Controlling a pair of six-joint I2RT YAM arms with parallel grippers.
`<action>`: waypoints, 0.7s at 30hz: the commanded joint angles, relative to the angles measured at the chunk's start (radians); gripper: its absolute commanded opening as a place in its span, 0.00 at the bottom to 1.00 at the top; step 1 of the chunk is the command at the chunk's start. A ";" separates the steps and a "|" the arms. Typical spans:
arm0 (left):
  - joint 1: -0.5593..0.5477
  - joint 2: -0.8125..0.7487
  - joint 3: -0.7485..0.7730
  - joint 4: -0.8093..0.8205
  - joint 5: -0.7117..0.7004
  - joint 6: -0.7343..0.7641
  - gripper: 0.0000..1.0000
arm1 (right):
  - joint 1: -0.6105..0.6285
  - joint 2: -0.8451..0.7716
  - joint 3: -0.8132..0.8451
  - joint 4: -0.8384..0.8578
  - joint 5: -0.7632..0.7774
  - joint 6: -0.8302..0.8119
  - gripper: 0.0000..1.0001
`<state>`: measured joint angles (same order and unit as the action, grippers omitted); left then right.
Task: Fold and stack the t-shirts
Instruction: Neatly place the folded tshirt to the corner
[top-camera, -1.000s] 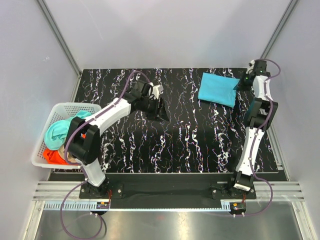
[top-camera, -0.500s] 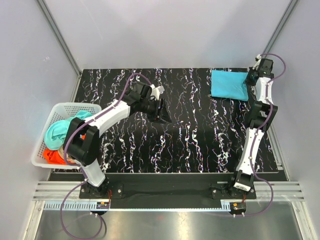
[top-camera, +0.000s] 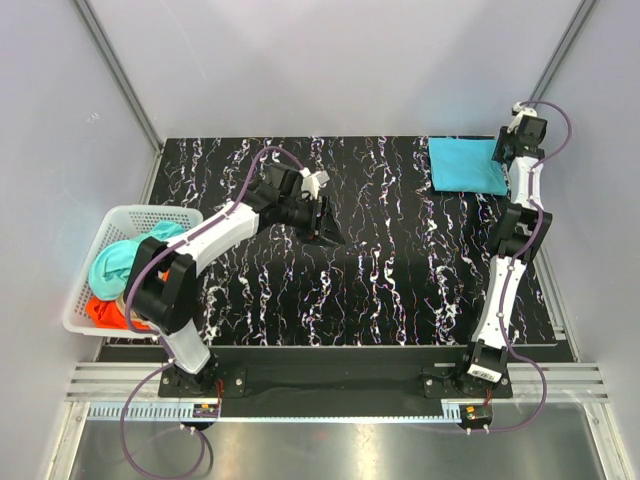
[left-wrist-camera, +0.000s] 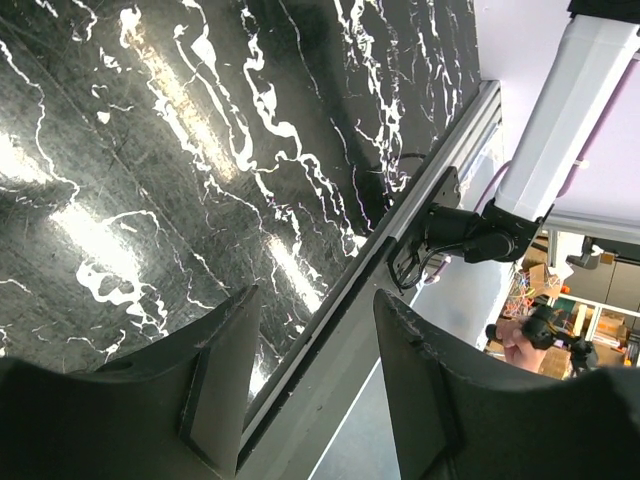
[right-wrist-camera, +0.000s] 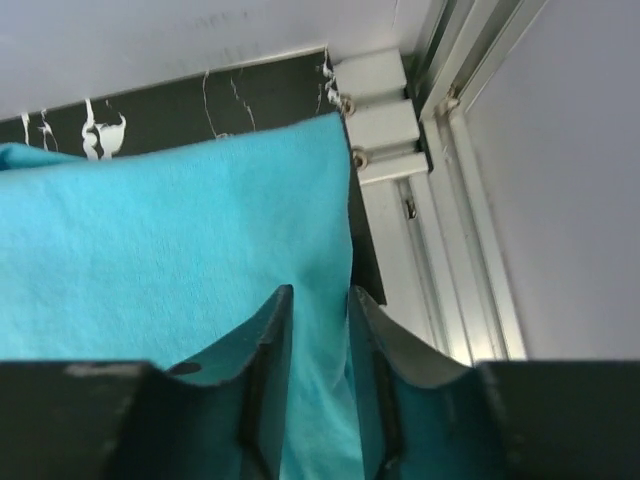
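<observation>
Two robot arms are standing at the bottom edge of the overhead view, reaching out over a black table (top-camera: 400, 270) veined with white like marble. In the upper right corner of that view, a folded cyan t-shirt (top-camera: 465, 165) is lying flat as a small neat rectangle, its long side running left to right beside the table's far edge.

The right claw (right-wrist-camera: 318, 296) is sitting at the shirt's right-hand end, fingers still nearly together but opening, letting go of the cyan cloth. From that claw the shirt is stretching away toward the left of the frame, so any pull or release is falling to the right arm, which is much the nearer.

The left claw (left-wrist-camera: 315, 300) is hovering well apart, near the centre of the overhead view, half open and gripping nothing, with only bare table beneath it.

At the far left, a white lattice basket (top-camera: 150, 212) is hanging half over the table's edge, holding a mint-teal t-shirt (top-camera: 112, 262) and an orange-red t-shirt (top-camera: 103, 312), both crumpled and waiting to be folded.

Pale grey walls (top-camera: 330, 60) and slanting metal posts are enclosing the table.
</observation>
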<state>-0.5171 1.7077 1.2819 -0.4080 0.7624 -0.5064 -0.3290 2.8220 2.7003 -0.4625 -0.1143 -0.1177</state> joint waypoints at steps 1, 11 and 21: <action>-0.004 -0.051 -0.010 0.046 0.040 -0.014 0.54 | -0.001 -0.027 0.046 0.102 0.028 -0.016 0.39; -0.011 -0.192 -0.044 0.135 -0.029 0.028 0.54 | 0.016 -0.385 -0.200 0.042 0.137 0.165 1.00; 0.005 -0.532 -0.087 0.166 -0.385 0.213 0.59 | 0.159 -1.093 -0.865 -0.215 -0.108 0.489 1.00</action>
<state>-0.5209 1.2766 1.2224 -0.3065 0.5453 -0.3805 -0.2214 1.9408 1.9663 -0.5804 -0.0868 0.2287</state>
